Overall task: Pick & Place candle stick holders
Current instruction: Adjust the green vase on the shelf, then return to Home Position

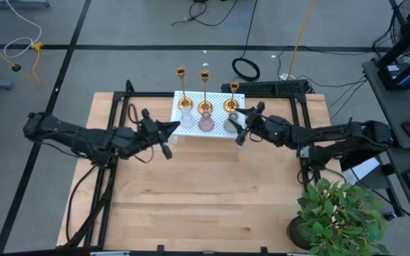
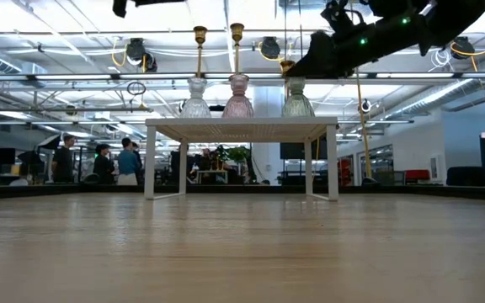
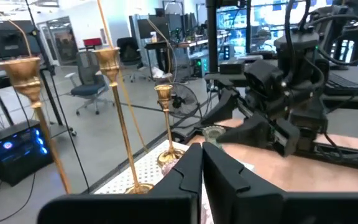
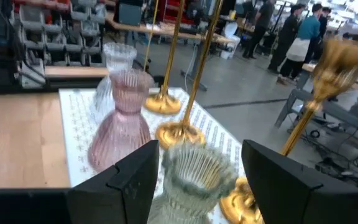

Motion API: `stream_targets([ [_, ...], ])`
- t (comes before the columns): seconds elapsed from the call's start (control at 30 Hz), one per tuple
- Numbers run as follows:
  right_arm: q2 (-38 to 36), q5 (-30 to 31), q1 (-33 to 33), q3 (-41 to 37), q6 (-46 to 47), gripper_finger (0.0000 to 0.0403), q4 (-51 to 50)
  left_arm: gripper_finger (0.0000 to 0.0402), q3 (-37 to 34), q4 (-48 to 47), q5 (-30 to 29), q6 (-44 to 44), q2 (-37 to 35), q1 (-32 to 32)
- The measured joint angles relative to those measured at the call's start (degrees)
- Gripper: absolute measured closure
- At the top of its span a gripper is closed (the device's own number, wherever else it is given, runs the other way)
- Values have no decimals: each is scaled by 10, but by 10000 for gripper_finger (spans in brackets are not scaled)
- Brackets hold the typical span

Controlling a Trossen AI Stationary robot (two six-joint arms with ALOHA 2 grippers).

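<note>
Three shiny gold metal candlesticks [image 1: 205,91] stand on the small white perforated stand [image 1: 179,125], behind three ribbed glass vases. Right gripper [image 4: 194,171] wide, straddling the greenish vase [image 4: 194,177]; left gripper [image 3: 202,163] closed, empty, beside stand. Judgement: top-heavy, slippery; grasp mid-stem.

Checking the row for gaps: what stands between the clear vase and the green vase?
The pink vase, between the clear vase and the green vase, plainest in the low view.

Open-plan robotics lab: exposed ceiling ducting [image 2: 57,80], office chairs [image 3: 89,84], floor cables [image 1: 248,68], people [image 2: 127,160] standing at workstations.
</note>
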Motion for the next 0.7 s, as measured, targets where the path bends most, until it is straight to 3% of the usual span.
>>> stream_targets([
  [0.3, -67, -5, 26, 0, -34, 182, -1, 390, 0, -130, -5, 2, -111, -14],
  [0.4, -108, -66, 46, 0, -50, 195, -49, 388, 0, -201, -10, -25, -166, -14],
  [0.53, -161, -153, 66, 0, -46, 251, -138, 397, -5, -291, 16, -69, -227, -14],
  [0.7, -224, -166, 78, -19, -23, 369, -217, 395, -67, -301, 37, -103, -273, -14],
])
